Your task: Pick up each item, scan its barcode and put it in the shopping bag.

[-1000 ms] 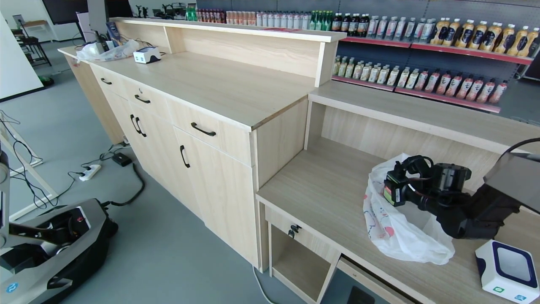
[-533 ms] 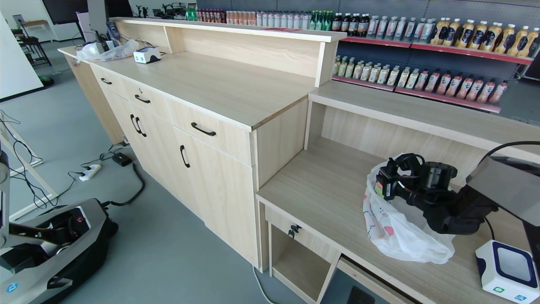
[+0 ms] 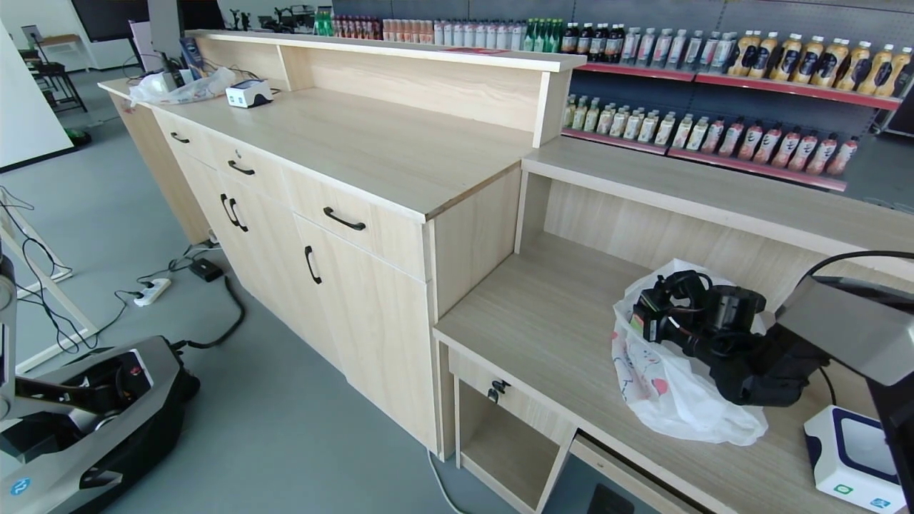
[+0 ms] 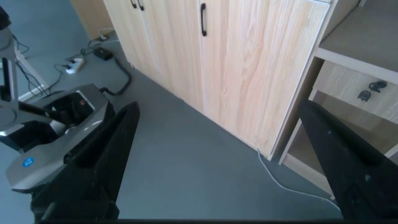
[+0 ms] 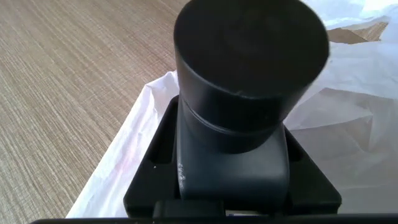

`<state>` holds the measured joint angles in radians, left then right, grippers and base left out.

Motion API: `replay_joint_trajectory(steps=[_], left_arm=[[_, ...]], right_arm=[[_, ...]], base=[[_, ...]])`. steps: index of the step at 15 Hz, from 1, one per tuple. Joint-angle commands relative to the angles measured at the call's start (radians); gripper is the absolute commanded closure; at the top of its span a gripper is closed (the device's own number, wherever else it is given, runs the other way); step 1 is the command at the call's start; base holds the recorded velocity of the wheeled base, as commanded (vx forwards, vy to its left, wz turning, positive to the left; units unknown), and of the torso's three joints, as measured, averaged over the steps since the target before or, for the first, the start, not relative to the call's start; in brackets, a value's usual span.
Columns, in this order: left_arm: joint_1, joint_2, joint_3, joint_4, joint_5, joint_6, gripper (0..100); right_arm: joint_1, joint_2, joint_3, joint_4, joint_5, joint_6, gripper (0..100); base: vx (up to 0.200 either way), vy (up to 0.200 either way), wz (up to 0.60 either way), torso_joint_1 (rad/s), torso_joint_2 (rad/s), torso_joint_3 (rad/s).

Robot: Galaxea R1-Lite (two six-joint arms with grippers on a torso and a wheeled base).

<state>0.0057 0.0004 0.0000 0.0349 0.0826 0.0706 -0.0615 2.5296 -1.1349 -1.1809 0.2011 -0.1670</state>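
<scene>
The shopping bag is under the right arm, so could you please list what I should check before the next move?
1. Bag resting on the counter: ok.
2. Right arm over the bag's mouth: ok.
3. Item dropped into the bag: not yet, the right claw still holds it.
4. Scanner on the counter beside the bag, apart from it: ok.
5. Left claw open, empty, hanging over the floor away from the counter: ok.
</scene>
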Motion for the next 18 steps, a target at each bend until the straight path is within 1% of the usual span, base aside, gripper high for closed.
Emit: replay_joint_trajectory(steps=[1,3,4,5,7,9,10,12,13,14,15,16,17,18], left_arm=[[-0.001,0.0,0.0,0.0,0.0,0.0,0],[0.0,0.0,0.0,0.0,0.0,0.0,0],[0.0,0.0,0.0,0.0,0.0,0.0,0],[0.0,0.0,0.0,0.0,0.0,0.0,0],[0.0,0.0,0.0,0.0,0.0,0.0,0],[0.0,0.0,0.0,0.0,0.0,0.0,0],[0.0,0.0,0.0,0.0,0.0,0.0,0],[0.0,0.0,0.0,0.0,0.0,0.0,0],[-0.001,0.0,0.0,0.0,0.0,0.0,0],[0.0,0.0,0.0,0.0,0.0,0.0,0],[0.0,0.0,0.0,0.0,0.0,0.0,0],[0.0,0.0,0.0,0.0,0.0,0.0,0],[0.0,0.0,0.0,0.0,0.0,0.0,0],[0.0,0.0,0.0,0.0,0.0,0.0,0]], right_arm=[[0.0,-0.015,0.004,0.004,0.001,0.0,100],[-0.001,-0.041,0.029,0.004,0.003,0.001,100],[-0.003,-0.057,0.044,0.006,0.004,0.001,0],[-0.003,-0.075,0.063,0.006,0.004,0.004,0],[-0.001,-0.152,0.096,0.033,0.04,0.006,0],[0.003,-0.299,0.112,0.133,0.041,-0.002,0],[0.012,-0.38,0.122,0.184,0.026,-0.005,0],[0.017,-0.612,0.219,0.303,-0.091,-0.069,0],[0.005,-0.713,0.271,0.343,-0.12,-0.124,0],[-0.021,-0.787,0.297,0.356,-0.112,-0.181,0],[-0.046,-0.864,0.308,0.38,-0.111,-0.226,0],[-0.06,-0.914,0.297,0.414,-0.1,-0.233,0],[-0.067,-0.951,0.265,0.448,-0.095,-0.241,0],[-0.078,-0.976,0.21,0.512,-0.095,-0.244,0]], base=[[0.0,0.0,0.0,0.0,0.0,0.0],[0.0,0.0,0.0,0.0,0.0,0.0],[0.0,0.0,0.0,0.0,0.0,0.0],[0.0,0.0,0.0,0.0,0.0,0.0],[0.0,0.0,0.0,0.0,0.0,0.0],[0.0,0.0,0.0,0.0,0.0,0.0],[0.0,0.0,0.0,0.0,0.0,0.0],[0.0,0.0,0.0,0.0,0.0,0.0],[0.0,0.0,0.0,0.0,0.0,0.0],[0.0,0.0,0.0,0.0,0.0,0.0],[0.0,0.0,0.0,0.0,0.0,0.0],[0.0,0.0,-0.6,0.002,0.0,0.002],[0.0,0.0,-0.6,-0.002,0.01,0.002],[0.0,0.0,-0.6,0.002,0.0,0.002]])
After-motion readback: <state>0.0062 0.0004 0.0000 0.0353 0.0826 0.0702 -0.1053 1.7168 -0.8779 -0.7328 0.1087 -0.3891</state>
